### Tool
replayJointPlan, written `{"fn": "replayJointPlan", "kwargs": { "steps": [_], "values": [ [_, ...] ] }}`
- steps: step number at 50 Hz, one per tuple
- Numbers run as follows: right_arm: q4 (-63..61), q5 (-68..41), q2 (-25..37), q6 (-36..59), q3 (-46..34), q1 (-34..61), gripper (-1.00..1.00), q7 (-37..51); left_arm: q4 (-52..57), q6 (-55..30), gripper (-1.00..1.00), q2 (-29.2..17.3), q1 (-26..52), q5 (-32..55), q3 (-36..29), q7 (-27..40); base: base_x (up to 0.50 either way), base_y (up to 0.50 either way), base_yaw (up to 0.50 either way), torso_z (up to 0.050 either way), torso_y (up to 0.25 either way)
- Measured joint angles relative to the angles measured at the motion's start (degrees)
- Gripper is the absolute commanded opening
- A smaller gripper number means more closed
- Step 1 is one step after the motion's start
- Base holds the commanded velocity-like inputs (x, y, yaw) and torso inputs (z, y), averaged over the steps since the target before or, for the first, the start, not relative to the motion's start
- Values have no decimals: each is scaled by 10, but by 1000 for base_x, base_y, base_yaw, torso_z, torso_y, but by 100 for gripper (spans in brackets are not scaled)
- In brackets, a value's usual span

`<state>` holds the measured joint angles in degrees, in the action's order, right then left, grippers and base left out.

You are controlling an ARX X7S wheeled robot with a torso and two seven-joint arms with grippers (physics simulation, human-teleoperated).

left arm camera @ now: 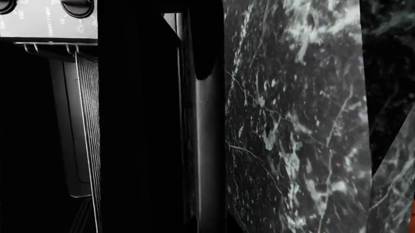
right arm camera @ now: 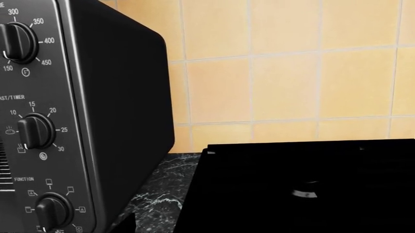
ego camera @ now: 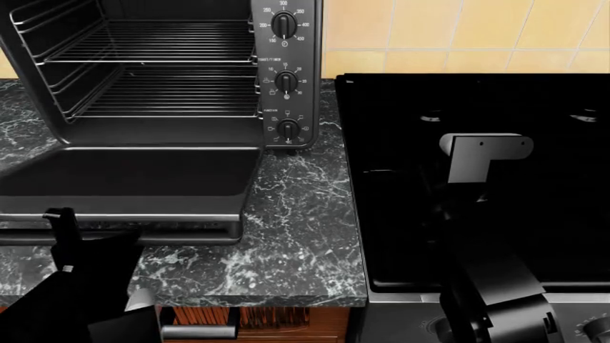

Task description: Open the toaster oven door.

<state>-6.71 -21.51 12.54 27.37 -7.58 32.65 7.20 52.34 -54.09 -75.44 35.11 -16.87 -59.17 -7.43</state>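
Note:
The toaster oven (ego camera: 286, 71) stands on the counter with three black dials in a column on its right side. The toaster oven door (ego camera: 133, 175) is folded down flat, and the wire racks (ego camera: 162, 71) inside show. The bar handle (ego camera: 143, 232) runs along the door's near edge. My left gripper (ego camera: 65, 229) is at the handle's left end, with one black finger standing up beside the bar; its grip is hidden. The left wrist view shows the dial panel (left arm camera: 48, 19) and a rack (left arm camera: 91, 145). My right arm (ego camera: 496, 286) hangs over the stove, and its jaws are lost against the black.
A large black stove (ego camera: 476, 179) sits right of the toaster oven; it also shows in the right wrist view (right arm camera: 304, 184). The dark marble countertop (ego camera: 305, 236) ends at a front edge with wooden drawers below. A yellow tiled wall (right arm camera: 292, 73) is behind.

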Motion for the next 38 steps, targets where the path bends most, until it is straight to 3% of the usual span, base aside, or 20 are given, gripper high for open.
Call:
{"fn": "replayJointPlan", "kwargs": {
  "steps": [15, 38],
  "values": [
    [6, -2, 4, -7, 0, -4, 100, 3, -72, 43, -100, 38, -64, 5, -29, 78, 0, 0, 0, 0, 1],
    [14, -6, 8, -15, -3, -7, 100, 7, -119, 66, -100, 58, -130, -63, -50, 183, 11, -3, -10, 0, 0]
  ]
}}
